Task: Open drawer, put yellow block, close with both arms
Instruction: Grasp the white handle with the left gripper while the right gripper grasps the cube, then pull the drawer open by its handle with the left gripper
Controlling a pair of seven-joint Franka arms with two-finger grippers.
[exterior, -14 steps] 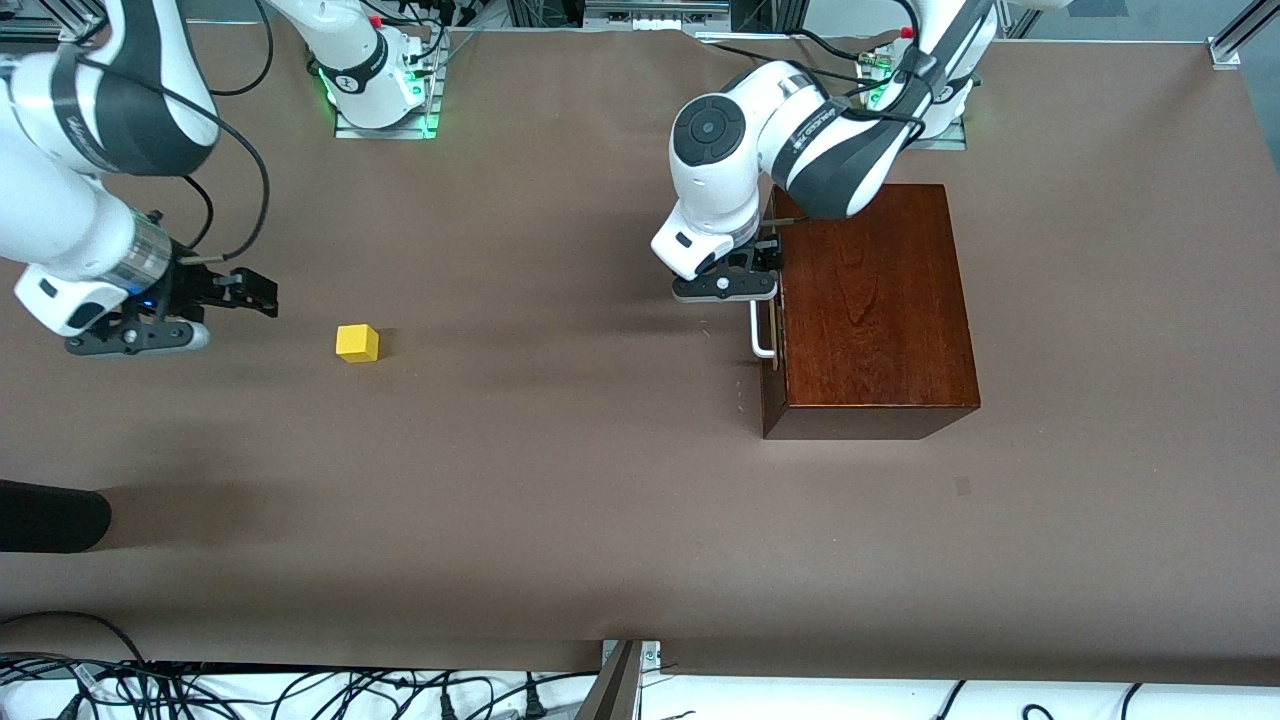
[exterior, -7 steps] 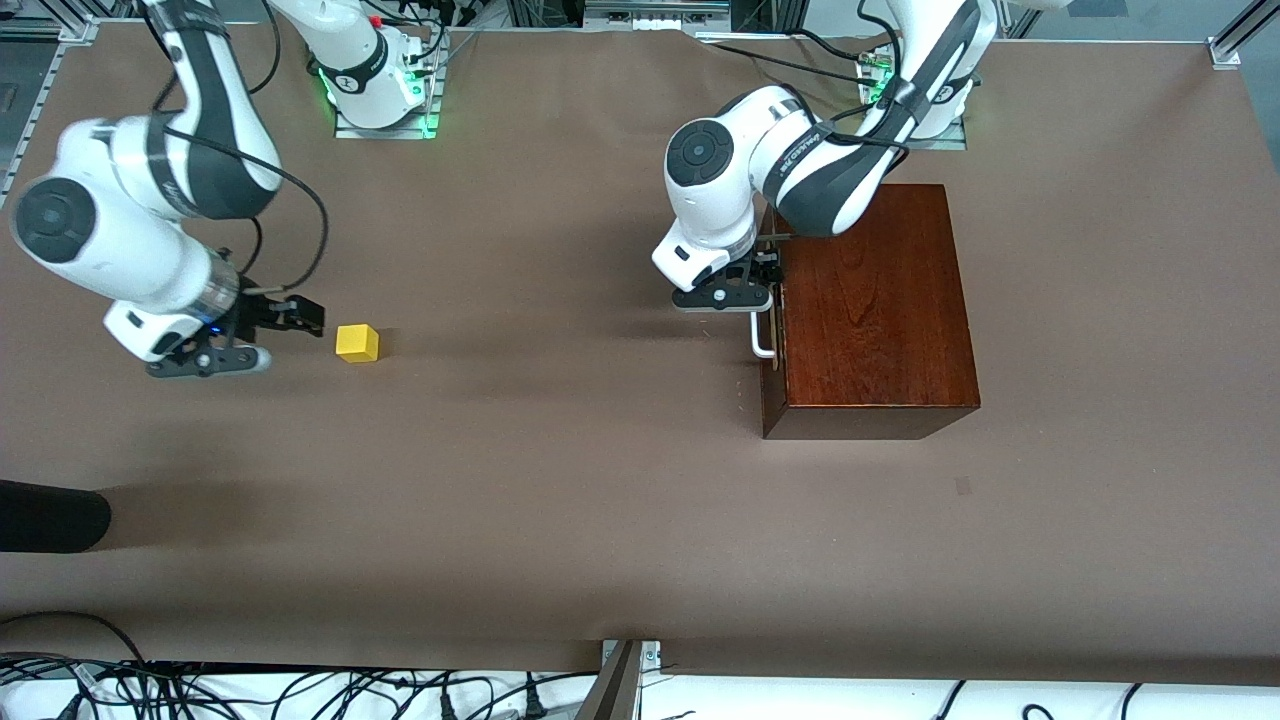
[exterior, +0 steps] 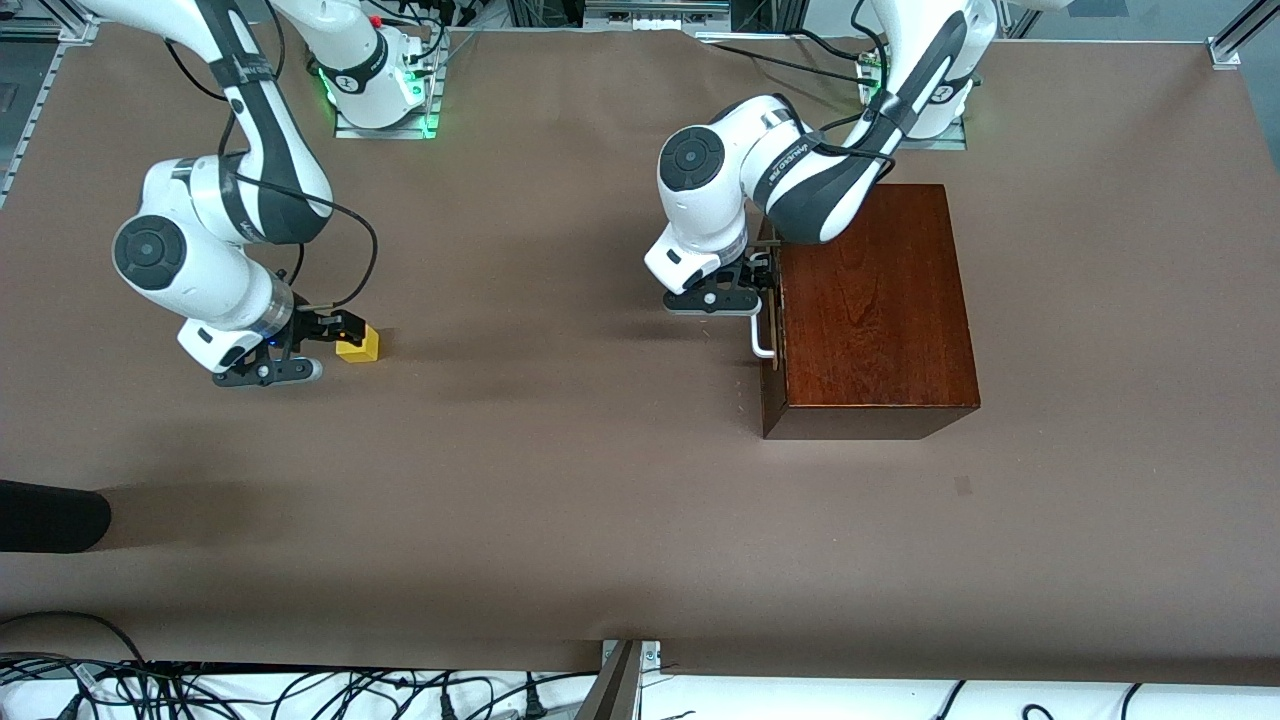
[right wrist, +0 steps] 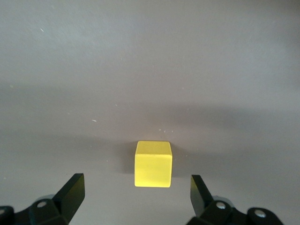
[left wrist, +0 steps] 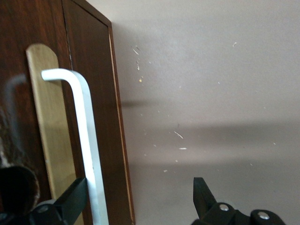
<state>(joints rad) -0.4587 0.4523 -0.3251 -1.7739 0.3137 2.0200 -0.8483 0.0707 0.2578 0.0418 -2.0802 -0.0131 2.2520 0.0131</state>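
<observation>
The drawer (exterior: 771,350) is shut in the dark-brown box (exterior: 870,310), its front facing the right arm's end of the table. Its white bar handle (exterior: 762,338) (left wrist: 86,140) runs along that front. My left gripper (exterior: 768,272) (left wrist: 138,199) is open at the drawer front, with one finger (left wrist: 70,201) beside the handle and the other (left wrist: 204,197) over bare table. The yellow block (exterior: 360,345) (right wrist: 153,164) lies on the table toward the right arm's end. My right gripper (exterior: 343,328) (right wrist: 136,192) is open and well above the table, with the block ahead of its fingertips, in line with the gap.
A black object (exterior: 50,515) juts in at the table's edge at the right arm's end, nearer the front camera. Cables (exterior: 300,690) lie along the front edge. Brown table surface (exterior: 560,450) stretches between block and box.
The right arm has swung in from the table's end and brought its open gripper toward the yellow block. The left gripper has shifted slightly along the drawer front.
</observation>
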